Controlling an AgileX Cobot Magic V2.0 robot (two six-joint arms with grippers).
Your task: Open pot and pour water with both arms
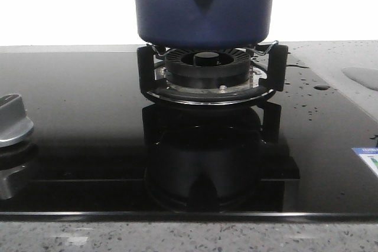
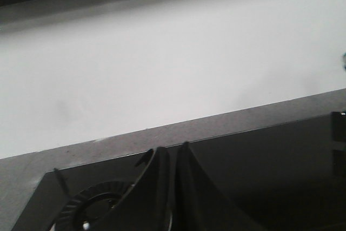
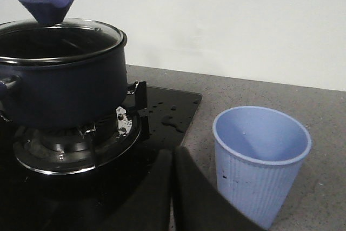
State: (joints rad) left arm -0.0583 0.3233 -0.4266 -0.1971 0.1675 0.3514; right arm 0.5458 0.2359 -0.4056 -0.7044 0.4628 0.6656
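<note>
The left gripper [image 2: 173,187] and the right gripper [image 3: 172,193] each show two fingers pressed together, holding nothing. One pot [image 1: 204,7] sits on the right burner [image 1: 207,75] toward the bench's back edge, its glass lid [image 3: 59,33] on; contents cannot be made out. One blue cup [image 3: 261,160] stands near the right edge, apparently empty. Water [image 1: 322,87] lies as scattered drops beside the burner.

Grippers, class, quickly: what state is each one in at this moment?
Left gripper: shut, holding nothing.
Right gripper: shut, holding nothing.
</note>
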